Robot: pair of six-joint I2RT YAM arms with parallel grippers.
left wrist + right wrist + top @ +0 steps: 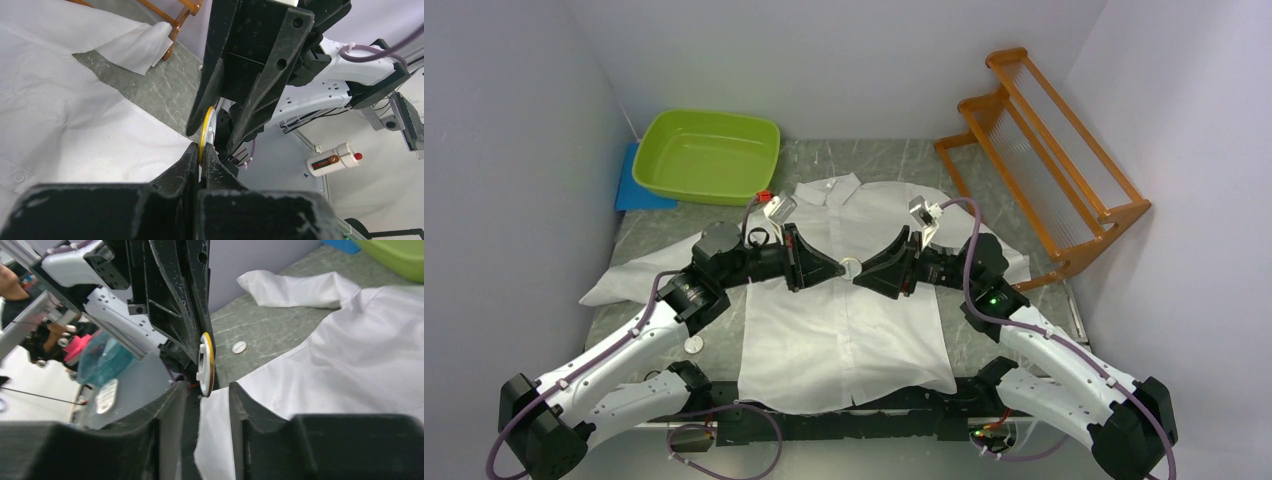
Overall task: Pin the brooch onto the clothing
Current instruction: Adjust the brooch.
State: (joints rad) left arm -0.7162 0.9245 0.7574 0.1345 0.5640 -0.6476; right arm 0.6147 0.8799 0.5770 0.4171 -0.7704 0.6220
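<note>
- My left claw [201, 152] is pinched tight on the rim of the brooch [206, 131].
- My right claw [207, 390] stands parted around it, not gripping.
- Both hover above the white shirt [844, 330], which lies spread on the desk [874, 155].

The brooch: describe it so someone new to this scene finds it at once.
Over the front of the large white button-front shirt, the left gripper and right gripper meet tip to tip. Level between them is the round white brooch with a yellow rim; the other small white disc lies flat beside the shirt.
</note>
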